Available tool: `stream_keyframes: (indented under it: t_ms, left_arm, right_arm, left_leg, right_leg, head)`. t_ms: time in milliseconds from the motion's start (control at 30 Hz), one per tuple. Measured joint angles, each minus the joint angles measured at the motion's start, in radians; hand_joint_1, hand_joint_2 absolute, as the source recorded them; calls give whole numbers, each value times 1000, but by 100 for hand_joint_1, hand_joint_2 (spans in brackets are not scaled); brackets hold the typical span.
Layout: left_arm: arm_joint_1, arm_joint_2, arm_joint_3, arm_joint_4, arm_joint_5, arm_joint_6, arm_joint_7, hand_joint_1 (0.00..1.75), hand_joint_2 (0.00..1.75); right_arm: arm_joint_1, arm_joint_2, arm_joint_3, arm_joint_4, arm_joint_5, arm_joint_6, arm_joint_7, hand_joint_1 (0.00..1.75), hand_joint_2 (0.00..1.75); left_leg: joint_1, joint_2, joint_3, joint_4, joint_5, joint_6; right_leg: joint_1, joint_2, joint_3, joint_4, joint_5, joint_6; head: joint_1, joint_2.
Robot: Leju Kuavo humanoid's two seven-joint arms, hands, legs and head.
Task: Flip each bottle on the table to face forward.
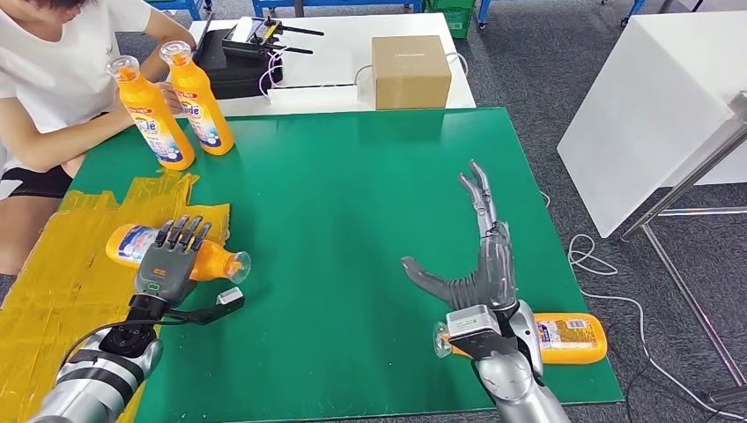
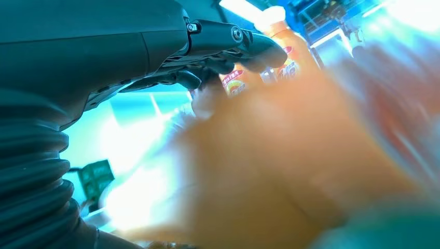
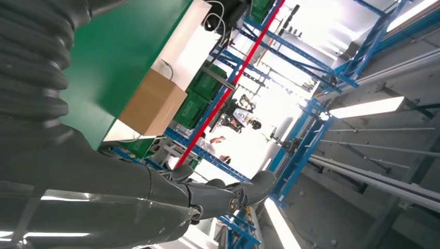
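Note:
An orange bottle (image 1: pixel 218 262) lies on its side on the green mat (image 1: pixel 352 220) at the left, its cap toward the middle. My left hand (image 1: pixel 170 256) lies over its middle with the fingers draped across its far side; the left wrist view has it as an orange blur (image 2: pixel 270 171) right under the hand (image 2: pixel 218 52). A second orange bottle (image 1: pixel 568 337) lies on its side at the near right edge, partly under my right wrist. My right hand (image 1: pixel 476 260) hovers beyond it, fingers spread and holding nothing. Two more orange bottles (image 1: pixel 157 119) (image 1: pixel 204 101) stand upright at the far left, in front of a seated person (image 1: pixel 62 70).
A cardboard box (image 1: pixel 410 70) and a black device with cables (image 1: pixel 242 53) sit on the white table beyond the mat. Yellow tape (image 1: pixel 62 273) covers the mat's left edge. A white table (image 1: pixel 652 106) stands at the right.

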Motion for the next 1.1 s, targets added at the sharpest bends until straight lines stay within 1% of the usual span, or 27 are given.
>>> stream_keyframes:
  t_ms: [100, 300, 733, 967, 1033, 1100]
  left_arm:
    - [0, -15, 38, 10, 1, 0, -11, 0, 175]
    - [0, -35, 78, 26, 6, 0, -22, 0, 175]
    - [5, -84, 180, 52, 70, 0, -116, 0, 175]
    - [6, -99, 207, 54, 80, 0, -129, 0, 175]
    - [7, -105, 219, 53, 104, 0, -157, 0, 175]
    - [12, -120, 245, 45, 164, 0, -223, 0, 175]
  right_arm:
    - [0, -1, 6, 2, -1, -1, 1, 0, 175]
    - [0, -2, 9, 5, -1, -1, 1, 0, 175]
    - [0, -2, 16, 30, 7, 5, 10, 0, 175]
    - [0, -2, 18, 39, 8, 5, 12, 0, 175]
    - [0, -2, 18, 41, 9, 5, 14, 0, 175]
    - [0, -2, 18, 41, 13, 5, 17, 0, 175]
  left_leg:
    - [0, 0, 0, 0, 0, 0]
    - [0, 0, 0, 0, 0, 0]
    - [0, 0, 0, 0, 0, 0]
    - [0, 0, 0, 0, 0, 0]
    - [0, 0, 0, 0, 0, 0]
    - [0, 0, 0, 0, 0, 0]
  right_leg:
    - [0, 0, 0, 0, 0, 0]
    - [0, 0, 0, 0, 0, 0]
    - [0, 0, 0, 0, 0, 0]
    - [0, 0, 0, 0, 0, 0]
    - [0, 0, 0, 0, 0, 0]
    - [0, 0, 0, 0, 0, 0]
  head:
    - [0, 0]
    - [0, 0]
    - [0, 0]
    - [0, 0]
    - [0, 0]
    - [0, 0]
